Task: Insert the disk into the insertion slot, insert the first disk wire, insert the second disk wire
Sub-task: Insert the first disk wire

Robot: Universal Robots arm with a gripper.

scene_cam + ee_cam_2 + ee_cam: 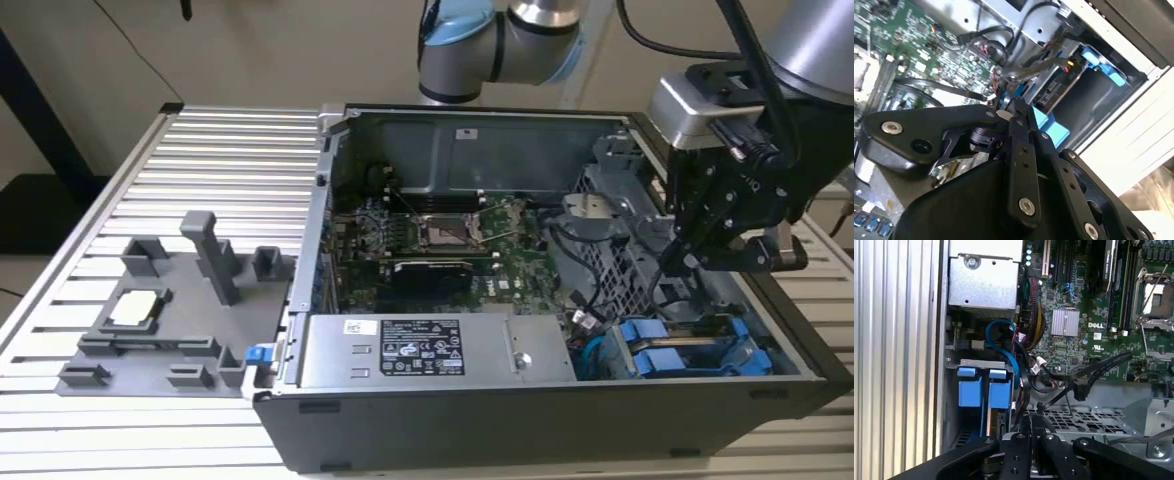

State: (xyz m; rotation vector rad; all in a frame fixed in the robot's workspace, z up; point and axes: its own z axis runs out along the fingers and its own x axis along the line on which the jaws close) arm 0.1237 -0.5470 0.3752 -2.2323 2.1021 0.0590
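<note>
Down in the insertion slot, your disk looks seated, step 1 of 3; your gripper hangs clenched just above, and the 2 wires seem unplugged

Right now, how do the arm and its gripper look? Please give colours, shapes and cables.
The arm is made of round silver-grey segments with light blue caps at a joint. Black cables run along it to a silver-grey block at the wrist. The gripper is matte black, built from flat linked bars held by silver screws.
</note>
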